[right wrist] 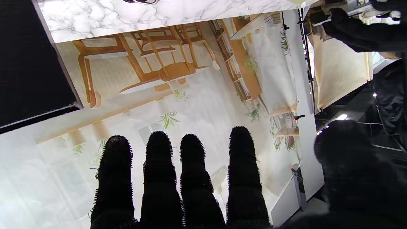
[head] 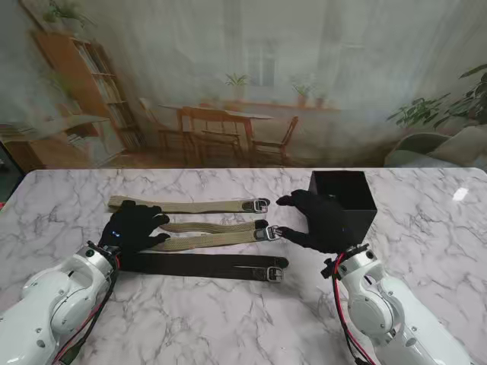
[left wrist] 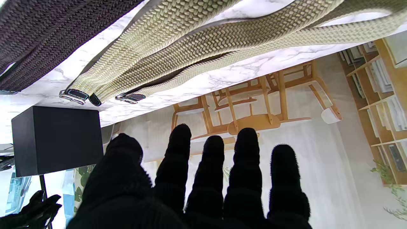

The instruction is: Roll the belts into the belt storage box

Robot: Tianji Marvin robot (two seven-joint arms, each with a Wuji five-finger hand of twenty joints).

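Three belts lie side by side across the marble table (head: 228, 319), buckles pointing toward the right. Farthest from me is a beige belt (head: 183, 205); one more beige belt lies folded in the middle, its tip next to its buckle; nearest to me is the dark belt (head: 202, 265). The black belt storage box (head: 344, 199) stands upright just right of the buckle ends, open at the top. The left hand (head: 133, 226) hovers over the plain end of the middle belt, fingers spread, holding nothing. The right hand (head: 319, 220) sits just in front of the box — fingers apart and empty, thumb tip close to the middle buckle (head: 266, 233)
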